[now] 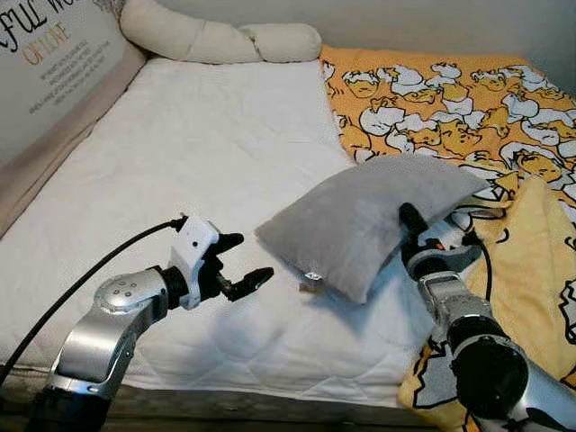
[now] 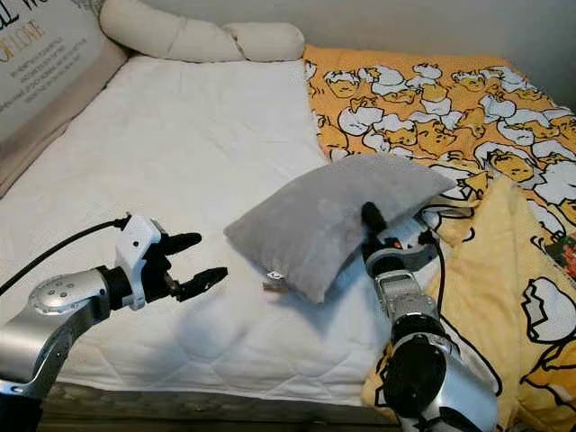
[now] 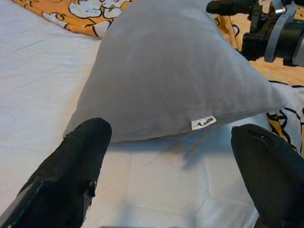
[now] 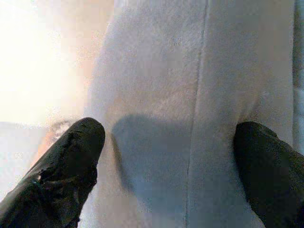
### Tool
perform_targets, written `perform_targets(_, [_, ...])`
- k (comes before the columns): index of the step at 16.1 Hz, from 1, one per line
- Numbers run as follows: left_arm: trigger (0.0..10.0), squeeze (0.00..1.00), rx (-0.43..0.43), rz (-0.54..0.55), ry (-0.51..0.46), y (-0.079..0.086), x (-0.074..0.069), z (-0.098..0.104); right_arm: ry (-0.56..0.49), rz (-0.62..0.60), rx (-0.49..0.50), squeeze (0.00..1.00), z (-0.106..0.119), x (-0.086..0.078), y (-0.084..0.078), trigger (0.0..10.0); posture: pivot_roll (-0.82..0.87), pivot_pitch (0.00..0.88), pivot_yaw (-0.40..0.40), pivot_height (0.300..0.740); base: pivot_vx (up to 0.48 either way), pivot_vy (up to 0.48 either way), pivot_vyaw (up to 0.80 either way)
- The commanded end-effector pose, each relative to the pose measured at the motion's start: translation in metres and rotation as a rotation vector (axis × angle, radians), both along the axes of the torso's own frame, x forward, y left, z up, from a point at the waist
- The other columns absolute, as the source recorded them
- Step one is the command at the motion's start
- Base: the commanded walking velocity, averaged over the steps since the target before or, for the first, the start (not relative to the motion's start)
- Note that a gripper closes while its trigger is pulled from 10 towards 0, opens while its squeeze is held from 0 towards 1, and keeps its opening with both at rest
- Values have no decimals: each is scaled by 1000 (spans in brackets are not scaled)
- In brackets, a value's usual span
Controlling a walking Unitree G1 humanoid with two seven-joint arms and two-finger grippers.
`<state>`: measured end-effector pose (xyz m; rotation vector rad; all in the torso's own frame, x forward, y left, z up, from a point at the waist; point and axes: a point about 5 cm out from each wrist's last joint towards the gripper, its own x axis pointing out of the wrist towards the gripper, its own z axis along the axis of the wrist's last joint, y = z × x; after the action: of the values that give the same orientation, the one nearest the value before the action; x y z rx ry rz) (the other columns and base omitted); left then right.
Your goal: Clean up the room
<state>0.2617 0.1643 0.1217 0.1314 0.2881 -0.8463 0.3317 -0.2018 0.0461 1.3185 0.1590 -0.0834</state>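
Bed-tidying, early stage, judged from how things lie. The grey pillow (image 1: 364,220) sits at the centre of the head view, well down the white mattress (image 1: 180,171), its near corner raised and its far side lying over the edge of the yellow duck-print blanket (image 1: 450,99); it is not yet at the head of the bed, where a long cream bolster (image 1: 216,38) lies along the top of the frame. The blanket is bunched at the right and folded over toward the lower right, so spreading it appears still to be done. The right gripper (image 1: 416,236), right of centre, has one black finger on top of the pillow's right edge, and its wrist view shows both fingers spread with pale fabric between them; whether they bear on the cloth cannot be told. The left gripper (image 1: 236,263), lower left of centre, stands spread just short of the pillow's near corner, not touching. The pillow is soft, plush and squarish, with a small sewn tag (image 3: 204,122); the mattress cover is quilted and matte. A printed panel (image 1: 54,63) fills the upper left.
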Motion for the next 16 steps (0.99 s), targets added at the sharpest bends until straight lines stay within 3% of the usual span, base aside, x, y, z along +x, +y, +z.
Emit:
perform_targets(1, [10000, 0, 8, -14, -6, -1, -1, 3, -38, -2, 11, 1000, 9, 7, 1, 10000, 26, 0, -48, 740, 0, 0, 0])
perform_targets(2, [10000, 0, 12, -17, 1, -1, -2, 3, 106, 49, -85, 937, -1, 3, 3, 10000, 25, 0, -47, 740, 0, 0, 0])
perform_targets(3, [10000, 0, 14, -19, 3, -1, -2, 3, 131, 26, -149, 0, -3, 2, -2, 10000, 26, 0, -48, 740, 0, 0, 0])
perform_targets(4, [10000, 0, 15, -20, 4, -1, -2, 3, 166, 20, -134, 0, -6, 1, -1, 3294, 25, 0, -47, 740, 0, 0, 0])
perform_targets(5, [10000, 0, 16, -20, 5, -1, -2, 3, 197, 38, -141, 0, -9, 0, 2, 0, 26, 0, -48, 740, 0, 0, 0])
perform_targets(7, [10000, 0, 22, -17, 10, 0, -2, 2, 193, 92, -212, 0, -10, -1, 8, 0, 26, 0, -49, 740, 0, 0, 0])
perform_targets(13, [10000, 0, 27, -15, 19, -2, 0, 1, 219, 64, -213, 0, -10, 0, 6, 0, 23, 0, -38, 740, 0, 0, 0])
perform_targets(16, [10000, 0, 40, 158, -83, 6, 14, 5, 226, 97, -249, 0, -12, -1, 10, 0, 25, 0, -40, 740, 0, 0, 0])
